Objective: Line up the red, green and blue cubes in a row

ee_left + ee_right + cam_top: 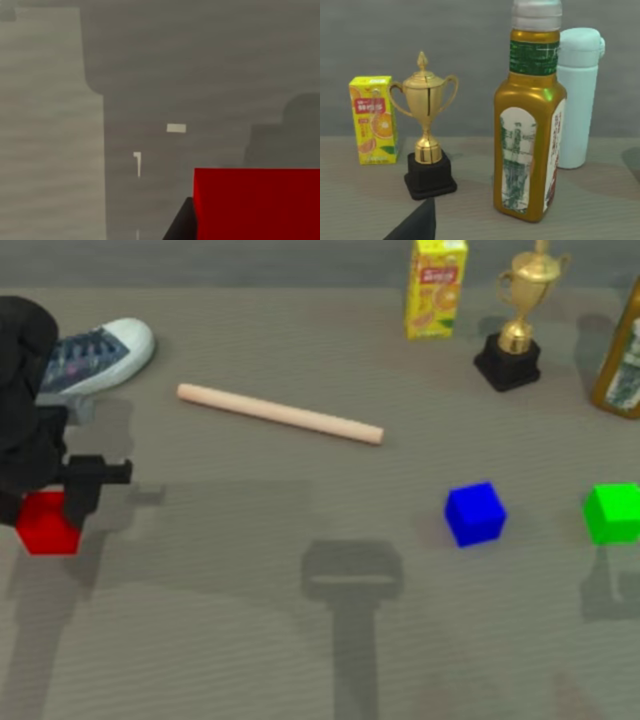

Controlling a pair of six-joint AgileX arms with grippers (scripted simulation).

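Left gripper (70, 502), black, sits at the table's 9 o'clock edge in the top view, right at the bright red matte cube (45, 523); its fingers hug the cube's left and right sides, but whether they are clamped on it or just beside it I cannot tell. Left wrist view shows that red cube close up, with one dark finger (181, 222) against its side and grey table (50, 125) beyond.

Deep blue matte cube (475, 513) rests at about 3 o'clock of table centre. Bright green matte cube (613, 513) lies further out toward 3 o'clock at the right edge, level with the blue one and well apart from it. Red cube is far off at 9 o'clock, roughly level with both.

Pale wooden rod (280, 413) lies tilted at about 11 o'clock. Navy-and-white canvas sneaker (95, 357) is at 10 o'clock, partly under the left arm.

Containers stand at 1 to 2 o'clock: yellow orange-juice carton (436, 287), upright and closed; amber labelled bottle with grey cap (530, 120), upright and capped, contents unreadable; pale blue flask (577, 95) just behind it, lid on. Gold trophy cup on a black base (518, 325) stands between carton and bottle.

Right gripper is outside the top view; only a dark tip (417, 225) shows in the right wrist view, so cannot tell if apart or together.
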